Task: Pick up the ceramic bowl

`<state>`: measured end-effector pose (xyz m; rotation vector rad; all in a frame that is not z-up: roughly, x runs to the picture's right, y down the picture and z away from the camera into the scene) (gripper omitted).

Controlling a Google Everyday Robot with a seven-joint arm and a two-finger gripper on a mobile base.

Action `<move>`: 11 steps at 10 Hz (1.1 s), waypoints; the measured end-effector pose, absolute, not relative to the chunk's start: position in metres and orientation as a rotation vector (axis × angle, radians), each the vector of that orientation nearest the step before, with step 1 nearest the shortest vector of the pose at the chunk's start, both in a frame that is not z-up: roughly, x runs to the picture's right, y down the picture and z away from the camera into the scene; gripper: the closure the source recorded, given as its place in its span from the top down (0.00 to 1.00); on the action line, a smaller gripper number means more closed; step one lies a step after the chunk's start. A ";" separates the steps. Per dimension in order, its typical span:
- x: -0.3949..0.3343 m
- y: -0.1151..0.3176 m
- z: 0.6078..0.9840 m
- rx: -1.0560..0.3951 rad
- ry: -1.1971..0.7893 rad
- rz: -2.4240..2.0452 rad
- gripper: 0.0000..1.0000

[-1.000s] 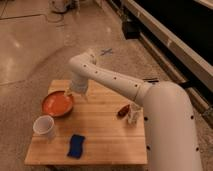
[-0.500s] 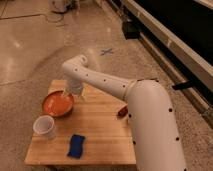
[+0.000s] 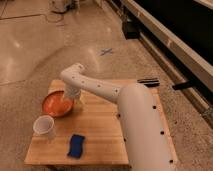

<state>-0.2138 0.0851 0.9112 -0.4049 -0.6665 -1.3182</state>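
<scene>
1. Sitting near the left back corner of the light wooden table [image 3: 100, 127], the wide, shallow, glossy orange-red ceramic bowl [image 3: 56, 104] rests upright on the wood.
2. We find the gripper [image 3: 74, 98] at the bowl's right rim, at the end of the white jointed arm [image 3: 100, 90]; it is open.
3. We see a small white cup [image 3: 44, 127] just in front of the bowl, and a flat blue rectangular object [image 3: 76, 145] near the table's front edge.
</scene>
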 end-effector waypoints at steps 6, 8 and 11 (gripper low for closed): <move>-0.220 0.100 0.931 -0.428 -0.707 -1.291 0.27; -0.222 0.098 0.929 -0.418 -0.724 -1.270 0.07; -0.218 0.090 0.924 -0.404 -0.733 -1.243 0.00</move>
